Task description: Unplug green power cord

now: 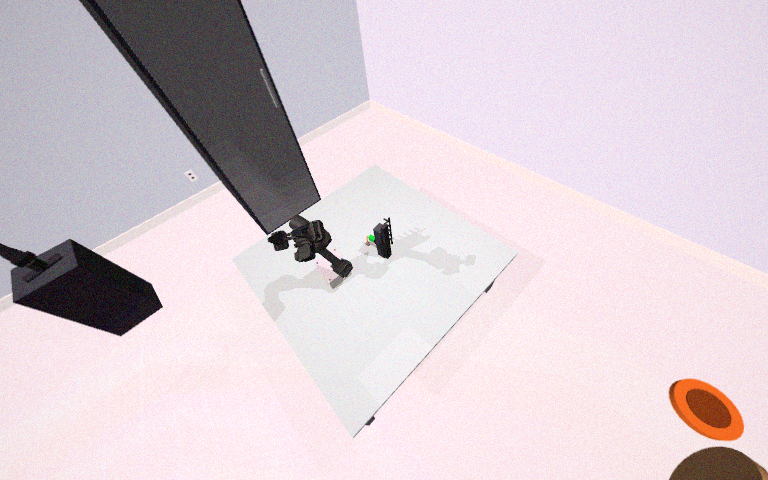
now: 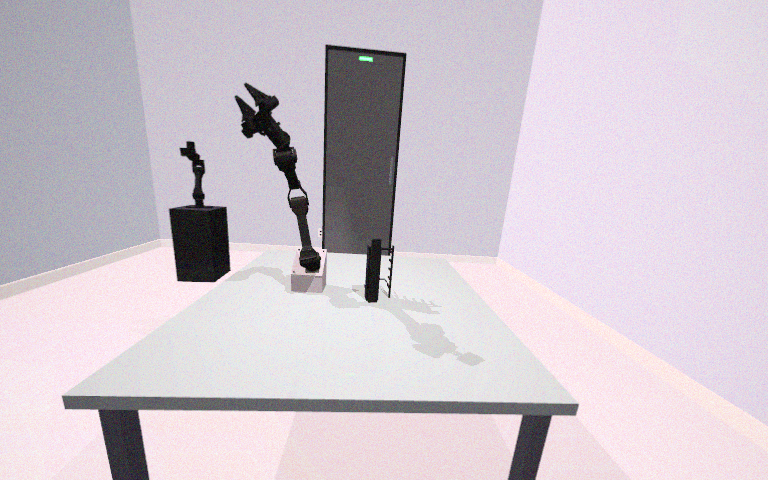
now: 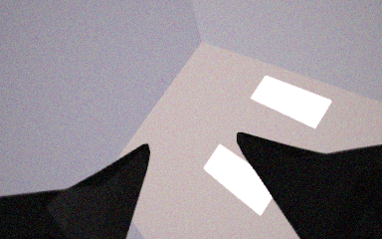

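Note:
A black power strip [image 1: 381, 241] [image 2: 368, 270] stands upright on the pale table [image 1: 376, 333] [image 2: 317, 356], near the arm's base [image 2: 308, 279]. A small green plug [image 1: 370, 238] sits against the strip's side in the top view; it is hidden in the exterior view. No cord can be made out. My gripper [image 2: 245, 95] [image 3: 193, 142] is open and empty. It is raised high above the table, up and to the left of the strip, far from the plug. In the wrist view it points at the ceiling and wall.
A thin black ladder-like frame [image 2: 389, 270] stands just beside the strip. A dark door [image 2: 364, 148] is behind the table. A black pedestal [image 2: 198, 240] with a small arm stands on the floor at the left. An orange ring [image 1: 705, 409] lies on the floor.

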Controlling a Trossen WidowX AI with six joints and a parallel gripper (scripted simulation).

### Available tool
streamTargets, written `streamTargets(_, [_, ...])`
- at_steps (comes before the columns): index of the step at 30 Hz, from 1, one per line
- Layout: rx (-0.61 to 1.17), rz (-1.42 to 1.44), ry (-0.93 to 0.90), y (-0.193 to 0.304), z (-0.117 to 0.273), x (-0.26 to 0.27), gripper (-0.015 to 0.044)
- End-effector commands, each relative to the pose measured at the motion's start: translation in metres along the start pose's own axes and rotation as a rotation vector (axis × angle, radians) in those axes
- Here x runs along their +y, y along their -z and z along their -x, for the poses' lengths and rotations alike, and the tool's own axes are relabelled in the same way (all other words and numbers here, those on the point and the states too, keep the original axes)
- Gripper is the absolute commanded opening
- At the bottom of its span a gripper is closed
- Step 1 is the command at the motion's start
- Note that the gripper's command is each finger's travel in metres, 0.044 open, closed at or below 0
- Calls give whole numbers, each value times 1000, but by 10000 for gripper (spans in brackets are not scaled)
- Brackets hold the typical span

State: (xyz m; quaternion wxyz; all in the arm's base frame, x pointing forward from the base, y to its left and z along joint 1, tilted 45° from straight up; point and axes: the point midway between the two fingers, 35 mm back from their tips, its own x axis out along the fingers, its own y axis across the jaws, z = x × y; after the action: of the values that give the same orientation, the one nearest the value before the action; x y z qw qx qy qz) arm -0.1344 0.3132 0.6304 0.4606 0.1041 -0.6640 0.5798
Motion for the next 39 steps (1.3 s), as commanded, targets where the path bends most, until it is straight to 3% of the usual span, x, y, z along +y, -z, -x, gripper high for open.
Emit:
streamTargets(1, [-2, 2, 2, -1, 0, 0, 374])
streamTargets(9, [-162, 129, 134, -66, 2, -36, 164])
streamTargets(23, [-414, 450, 539, -210, 54, -136, 160])
streamTargets(39, [-401, 741, 1205, -303, 207, -266, 160])
